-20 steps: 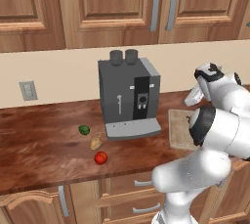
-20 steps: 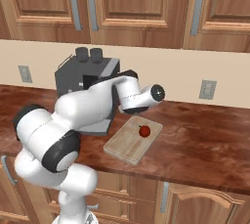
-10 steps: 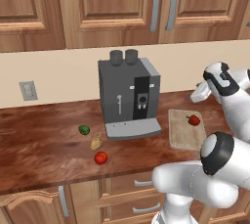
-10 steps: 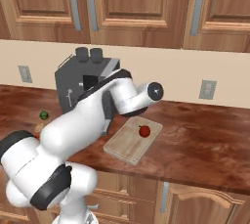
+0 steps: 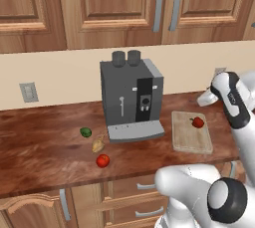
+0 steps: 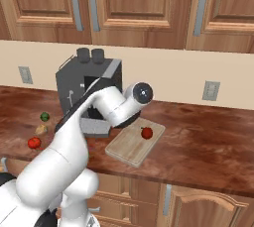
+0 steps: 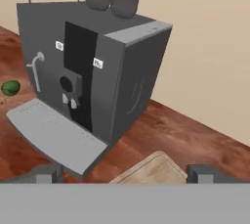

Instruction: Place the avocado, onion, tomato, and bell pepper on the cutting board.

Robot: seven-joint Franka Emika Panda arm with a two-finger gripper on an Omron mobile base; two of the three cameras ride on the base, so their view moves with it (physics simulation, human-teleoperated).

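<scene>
Claw [image 7: 125,174] spread, empty, above cutting board [image 5: 189,137] edge. Bell pepper [image 5: 197,121] on board beneath. Avocado [image 5: 85,132], onion [image 5: 97,145], tomato [image 5: 102,160] left of coffee machine [image 5: 130,97]. I worry: swing across clips machine; round tomato rolls off.

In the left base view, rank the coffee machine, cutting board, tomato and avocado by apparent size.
1. coffee machine
2. cutting board
3. tomato and avocado: look about alike; the tomato sits nearer the camera, so no ranking.
</scene>
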